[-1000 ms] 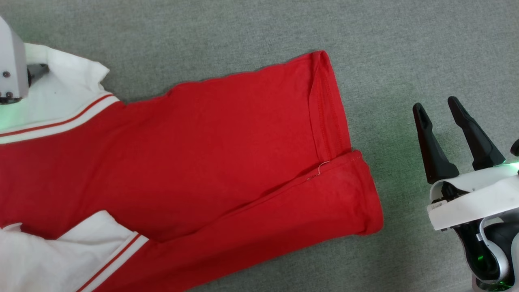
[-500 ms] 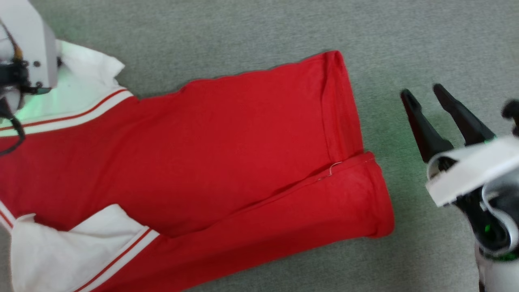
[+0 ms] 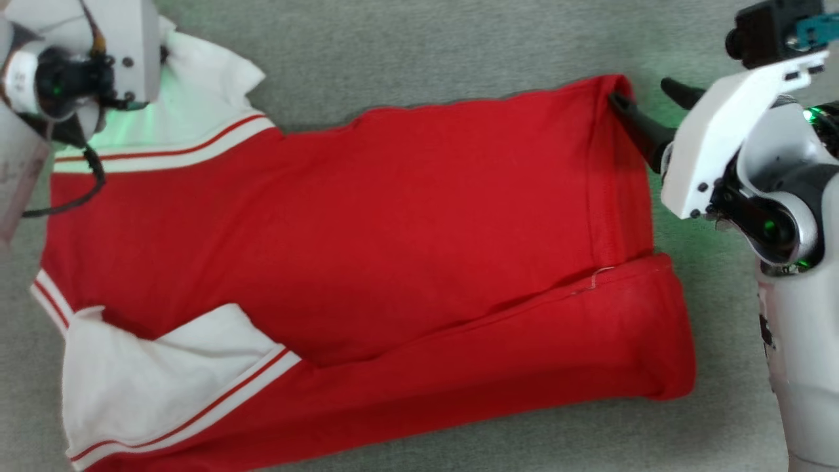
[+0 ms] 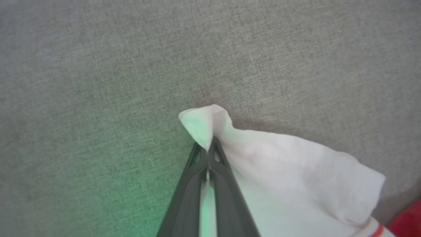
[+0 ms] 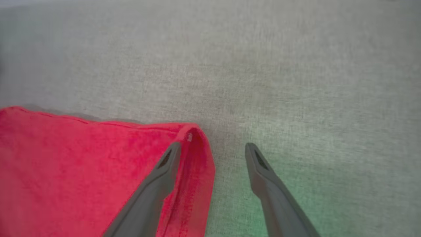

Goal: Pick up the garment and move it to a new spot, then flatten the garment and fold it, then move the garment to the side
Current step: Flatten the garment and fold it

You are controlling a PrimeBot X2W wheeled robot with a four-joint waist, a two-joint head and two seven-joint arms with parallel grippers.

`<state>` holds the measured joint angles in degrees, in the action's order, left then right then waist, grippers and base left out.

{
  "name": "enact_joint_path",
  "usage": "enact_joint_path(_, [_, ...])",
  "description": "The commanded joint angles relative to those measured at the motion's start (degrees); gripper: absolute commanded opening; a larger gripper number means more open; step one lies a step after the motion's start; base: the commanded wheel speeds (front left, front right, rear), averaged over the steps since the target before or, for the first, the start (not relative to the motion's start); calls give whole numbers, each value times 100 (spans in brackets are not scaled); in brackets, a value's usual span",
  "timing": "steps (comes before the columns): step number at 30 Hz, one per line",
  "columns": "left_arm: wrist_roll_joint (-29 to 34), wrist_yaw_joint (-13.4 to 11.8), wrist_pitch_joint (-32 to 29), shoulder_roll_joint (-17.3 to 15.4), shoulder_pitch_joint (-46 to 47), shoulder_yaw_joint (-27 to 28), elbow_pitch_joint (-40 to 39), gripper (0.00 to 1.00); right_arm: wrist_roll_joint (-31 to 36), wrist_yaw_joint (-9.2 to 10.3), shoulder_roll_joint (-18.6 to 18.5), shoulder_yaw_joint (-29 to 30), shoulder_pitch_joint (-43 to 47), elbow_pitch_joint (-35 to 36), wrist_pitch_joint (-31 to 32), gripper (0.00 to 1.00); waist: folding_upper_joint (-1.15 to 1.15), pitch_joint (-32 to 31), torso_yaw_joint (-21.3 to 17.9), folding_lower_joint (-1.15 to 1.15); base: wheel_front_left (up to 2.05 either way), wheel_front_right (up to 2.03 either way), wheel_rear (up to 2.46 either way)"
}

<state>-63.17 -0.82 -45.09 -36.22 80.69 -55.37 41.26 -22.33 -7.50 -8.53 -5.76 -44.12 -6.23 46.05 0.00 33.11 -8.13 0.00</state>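
The garment [image 3: 393,216], a red shirt with white sleeves and striped trim, lies spread on the grey cloth surface [image 3: 426,46]. My left gripper [image 4: 208,146] is shut on the edge of the far white sleeve [image 4: 289,164]; in the head view its wrist housing [image 3: 98,59] covers the fingers at the upper left. My right gripper [image 3: 645,98] is open at the far corner of the red hem [image 5: 194,138]. One of its fingers [image 5: 164,168] lies over the hem and the other finger [image 5: 263,174] over bare grey cloth.
Grey cloth surface [image 5: 296,82] runs on beyond the garment's far edge and to its right. The near white sleeve [image 3: 151,380] lies folded onto the red body at the lower left. My right forearm [image 3: 799,367] stands along the right edge.
The left gripper has closed on the white sleeve. The right gripper has moved from beside the hem up to its far corner, still open. The head camera has shifted, sliding the picture rightward.
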Motion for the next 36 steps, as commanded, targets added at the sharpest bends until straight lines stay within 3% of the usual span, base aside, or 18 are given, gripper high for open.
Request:
enact_joint_path(1, [27,63,10,181,-156,-107,64,0,66,2,-11,-36,-99,-71,97,100,0,100,127,0,0,0,0])
enact_joint_path(8, [39,241,141,406,-72,-140,430,0,186,1,76,-132,-275,-643,1189,100,0,114,259,0,0,0,0])
enact_joint_path(10, [29,289,168,458,-50,-143,529,0,208,0,88,-141,-290,-716,1514,0,0,100,281,0,0,0,0])
enact_joint_path(19, [-8,422,341,630,-15,-118,928,0,256,0,107,97,-546,-602,2506,0,0,-77,389,0,0,0,0])
enact_joint_path(28, [-57,545,765,757,59,3,1138,0,331,0,94,419,-729,-654,2035,0,0,-639,672,0,0,0,0])
enact_joint_path(36, [-6,740,921,423,-317,-140,675,0,-13,0,-295,275,-53,-441,1683,0,0,-1356,996,0,0,0,0])
